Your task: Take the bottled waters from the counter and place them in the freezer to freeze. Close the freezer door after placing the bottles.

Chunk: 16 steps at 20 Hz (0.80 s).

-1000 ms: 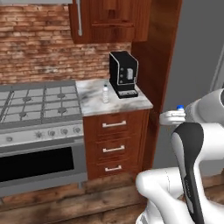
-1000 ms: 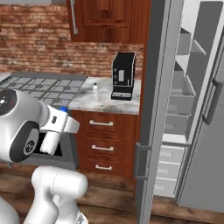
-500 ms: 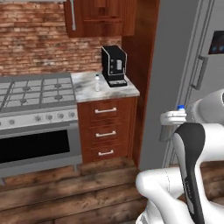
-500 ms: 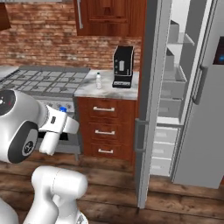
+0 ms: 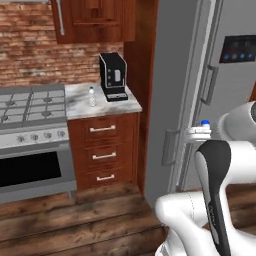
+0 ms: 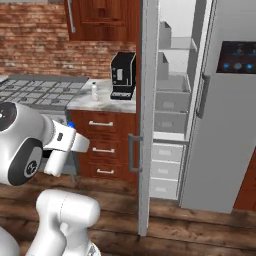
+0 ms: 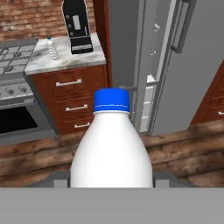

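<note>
While the small white plastic bottle with the blue cap (image 7: 111, 144) is clamped between the two dark fingers of the gripper (image 7: 111, 177), it is carried upright in front of the white arm, well apart from the tall grey metallic freezer (image 6: 172, 115). Its blue cap is seen beside the arm in both base views. The second small bottle (image 5: 92, 96) is left standing on the white-and-grey veined marble counter (image 5: 102, 102), just beside the black coffee machine (image 5: 112, 76) and near the grey gas stove top (image 5: 30, 105).

The tall flat grey freezer door (image 6: 146, 115) is swung open edge-on toward the robot, and the pale grey inner shelves (image 6: 172, 95) are exposed between it and the neighbouring grey door with the dark display panel (image 6: 237, 57).

For this step to be done well, the bottle is best kept vertical and the grip kept firm during the approach. The open door edge should be cleared on the shelf side, since a wide swing could strike it. A flat shelf with free height should be chosen, and the bottle should be lowered until it stands before it is released, so that it is not tipped
</note>
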Available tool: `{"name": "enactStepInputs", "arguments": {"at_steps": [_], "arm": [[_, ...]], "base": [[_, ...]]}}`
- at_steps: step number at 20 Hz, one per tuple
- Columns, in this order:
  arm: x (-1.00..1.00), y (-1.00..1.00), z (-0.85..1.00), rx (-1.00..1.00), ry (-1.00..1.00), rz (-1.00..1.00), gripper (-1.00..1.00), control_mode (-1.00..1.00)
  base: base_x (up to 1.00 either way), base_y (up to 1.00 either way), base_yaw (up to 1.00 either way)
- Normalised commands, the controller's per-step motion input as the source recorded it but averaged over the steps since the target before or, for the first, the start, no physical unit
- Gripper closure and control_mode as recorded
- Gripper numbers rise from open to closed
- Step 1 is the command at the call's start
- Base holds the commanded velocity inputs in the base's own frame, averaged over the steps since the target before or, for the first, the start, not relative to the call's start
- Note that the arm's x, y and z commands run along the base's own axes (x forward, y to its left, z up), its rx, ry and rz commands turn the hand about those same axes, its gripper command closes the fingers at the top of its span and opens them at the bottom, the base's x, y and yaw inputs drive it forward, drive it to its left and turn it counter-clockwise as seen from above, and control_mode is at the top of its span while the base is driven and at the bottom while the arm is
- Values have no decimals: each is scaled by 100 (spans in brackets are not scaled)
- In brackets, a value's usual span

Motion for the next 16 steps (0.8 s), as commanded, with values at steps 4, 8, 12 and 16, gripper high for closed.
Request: {"name": "enactStepInputs", "arguments": {"at_steps": [4, 8, 12, 16], "arm": [[0, 0, 0, 0, 0, 0, 100, 100], [0, 0, 0, 0, 0, 0, 100, 100], [0, 0, 0, 0, 0, 0, 100, 100], [0, 0, 0, 0, 0, 0, 100, 100]], "base": [[0, -78, 0], [0, -77, 0], [5, -71, 3], [13, -66, 3]]}}
